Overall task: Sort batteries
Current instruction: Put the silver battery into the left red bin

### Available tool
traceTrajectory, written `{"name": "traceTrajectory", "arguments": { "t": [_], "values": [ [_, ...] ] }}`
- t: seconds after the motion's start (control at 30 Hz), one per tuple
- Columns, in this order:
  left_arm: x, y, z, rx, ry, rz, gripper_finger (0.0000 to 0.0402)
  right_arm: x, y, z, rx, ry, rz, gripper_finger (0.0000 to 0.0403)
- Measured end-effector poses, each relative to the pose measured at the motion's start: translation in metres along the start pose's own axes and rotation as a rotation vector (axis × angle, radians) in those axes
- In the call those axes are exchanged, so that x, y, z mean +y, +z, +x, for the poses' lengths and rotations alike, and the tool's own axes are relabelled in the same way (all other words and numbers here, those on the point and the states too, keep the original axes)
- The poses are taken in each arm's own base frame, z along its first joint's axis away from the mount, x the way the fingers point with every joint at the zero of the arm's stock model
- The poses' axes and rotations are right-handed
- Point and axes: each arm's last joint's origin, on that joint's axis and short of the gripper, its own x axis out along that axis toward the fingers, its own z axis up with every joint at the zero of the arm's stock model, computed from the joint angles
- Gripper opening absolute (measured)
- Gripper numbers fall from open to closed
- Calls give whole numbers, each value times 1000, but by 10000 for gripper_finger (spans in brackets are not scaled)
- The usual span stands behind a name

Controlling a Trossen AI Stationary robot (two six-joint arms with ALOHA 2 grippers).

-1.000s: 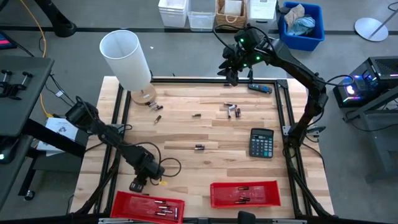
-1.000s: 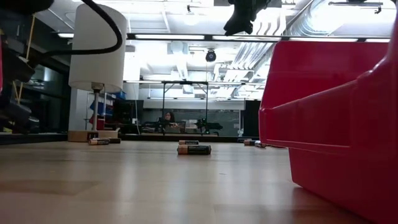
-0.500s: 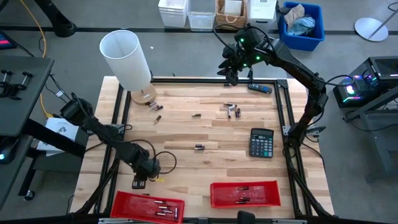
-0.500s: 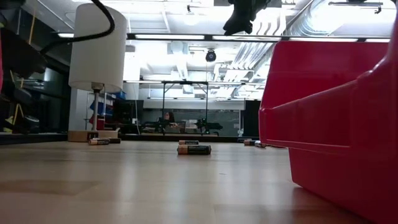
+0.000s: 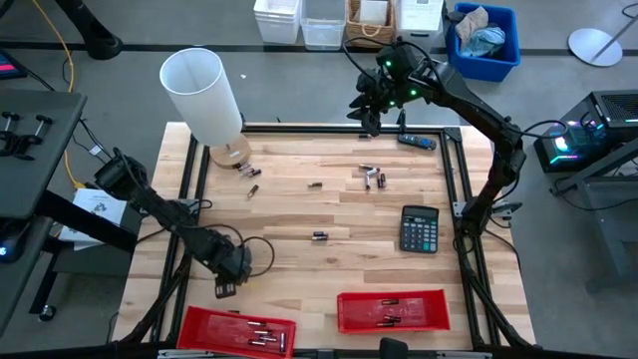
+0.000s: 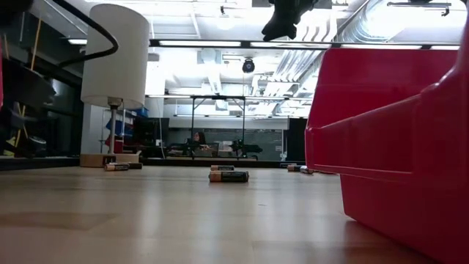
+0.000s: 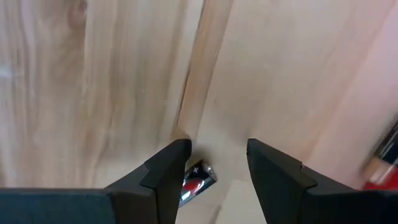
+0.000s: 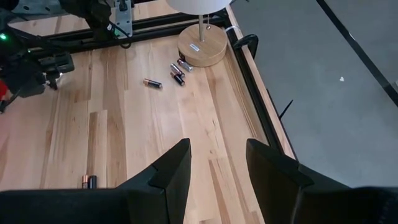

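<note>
Batteries: one battery (image 7: 198,178) lies on the table just beside the left hand's (image 7: 219,163) spread, empty fingers.

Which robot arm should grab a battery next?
Probably the left. The left gripper hangs open, low over the table, with a battery right by its fingers. The right gripper, also open, is up high at the far edge.
</note>
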Motion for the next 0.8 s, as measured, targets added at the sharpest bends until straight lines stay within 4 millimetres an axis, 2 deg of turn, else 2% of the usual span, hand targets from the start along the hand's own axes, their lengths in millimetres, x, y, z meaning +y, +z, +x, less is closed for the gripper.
{"name": "traceTrajectory", "arguments": {
  "t": [0.2, 0.3, 0.5, 0.6, 0.8],
  "values": [
    [4, -5, -7, 15, 22, 106, 166, 0, 0, 0, -1, 0, 10, 149],
    [6, -7, -20, -26, -18, 151, 166, 0, 0, 0, -3, -1, 17, 149],
    [20, -27, -45, -29, -24, 315, 166, 0, 1, 0, -13, -3, 29, 149],
    [26, -35, -42, -19, -36, 424, 166, 0, 2, 0, -17, -4, 45, 149],
    [32, -37, -24, -44, -65, 530, 166, 0, 2, 0, -18, -4, 74, 149]
  ]
}}
